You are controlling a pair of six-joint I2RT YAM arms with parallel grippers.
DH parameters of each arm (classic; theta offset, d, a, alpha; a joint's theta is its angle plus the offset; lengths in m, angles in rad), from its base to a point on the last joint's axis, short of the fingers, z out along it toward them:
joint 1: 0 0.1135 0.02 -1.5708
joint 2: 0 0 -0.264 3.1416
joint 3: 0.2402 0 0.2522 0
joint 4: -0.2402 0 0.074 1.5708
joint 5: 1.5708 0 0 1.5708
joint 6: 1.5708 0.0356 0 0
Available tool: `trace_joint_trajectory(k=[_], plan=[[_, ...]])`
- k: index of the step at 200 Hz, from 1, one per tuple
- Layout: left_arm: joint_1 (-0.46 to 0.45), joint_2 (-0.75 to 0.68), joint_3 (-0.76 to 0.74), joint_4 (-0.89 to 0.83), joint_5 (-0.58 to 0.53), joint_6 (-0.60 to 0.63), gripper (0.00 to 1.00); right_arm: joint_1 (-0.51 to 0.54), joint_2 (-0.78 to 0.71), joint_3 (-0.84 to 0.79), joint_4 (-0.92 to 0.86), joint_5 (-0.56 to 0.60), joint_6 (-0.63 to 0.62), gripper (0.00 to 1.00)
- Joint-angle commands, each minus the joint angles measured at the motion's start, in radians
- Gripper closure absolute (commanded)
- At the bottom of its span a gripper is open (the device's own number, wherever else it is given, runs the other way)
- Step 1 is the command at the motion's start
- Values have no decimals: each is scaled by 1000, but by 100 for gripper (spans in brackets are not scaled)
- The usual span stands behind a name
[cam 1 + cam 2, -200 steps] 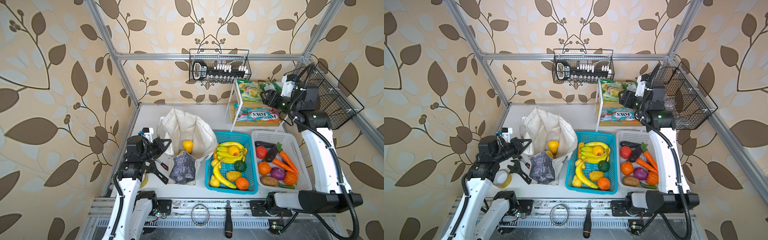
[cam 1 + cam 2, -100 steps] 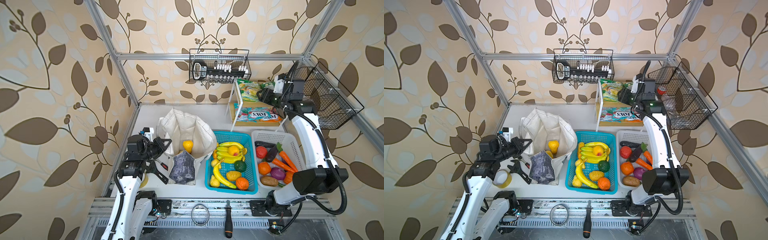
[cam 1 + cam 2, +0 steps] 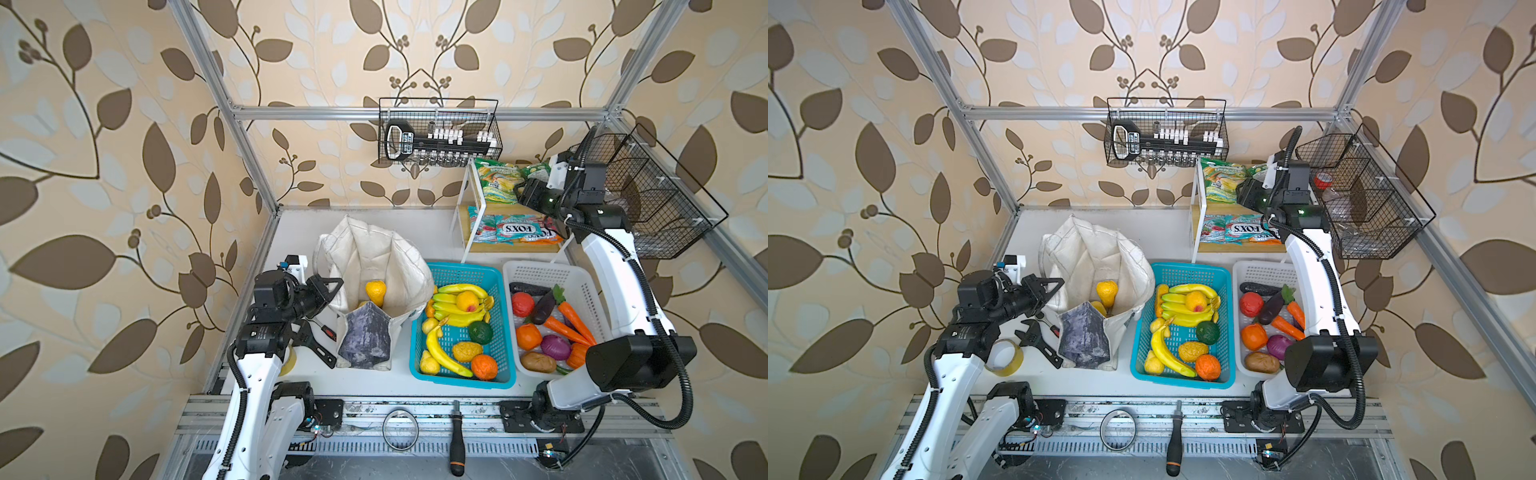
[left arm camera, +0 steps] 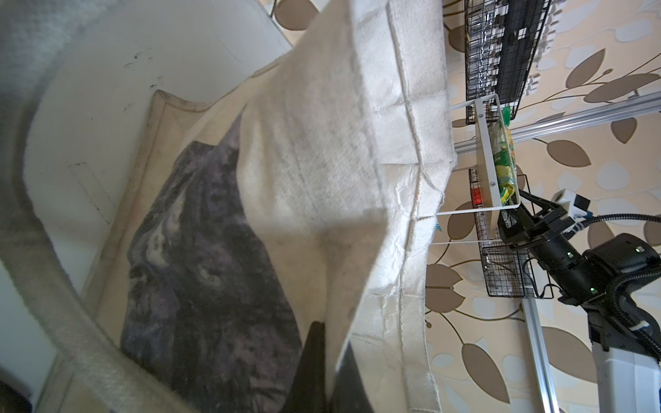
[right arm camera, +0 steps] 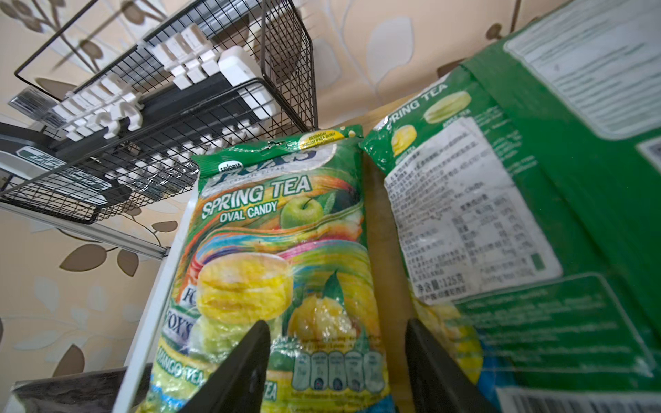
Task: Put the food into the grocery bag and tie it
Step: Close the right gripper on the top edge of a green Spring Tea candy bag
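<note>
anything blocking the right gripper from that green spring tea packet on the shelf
Nothing visible. In the right wrist view the right gripper is open right at the front green packet, with one edge of it between the fingers; a second green packet lies close beside it.

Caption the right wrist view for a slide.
Open right gripper close to a crinkly green-and-yellow Spring Tea candy packet.

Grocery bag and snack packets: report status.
Left gripper shut on grocery bag rim. Right gripper open, at snack packet on shelf. Second packet close beside.
</note>
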Motion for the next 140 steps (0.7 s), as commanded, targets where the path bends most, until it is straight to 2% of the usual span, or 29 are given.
trace_joint_trajectory(k=[1, 24, 88, 110, 126, 140], plan=[[5, -15, 17, 35, 20, 25, 100, -3, -14, -50, -7, -28, 29, 37], [5, -18, 19, 32, 21, 25, 100, -19, -18, -80, 24, -59, 47, 41], [5, -22, 9, 30, 15, 28, 100, -29, -62, -133, 117, -77, 73, 64], [4, -25, 11, 34, 17, 23, 100, -19, -75, -127, 118, -54, 64, 75], [5, -23, 14, 36, 18, 23, 100, -15, -91, -130, 126, -70, 78, 78], [5, -21, 16, 34, 20, 23, 100, -8, -103, -127, 135, -68, 82, 88]])
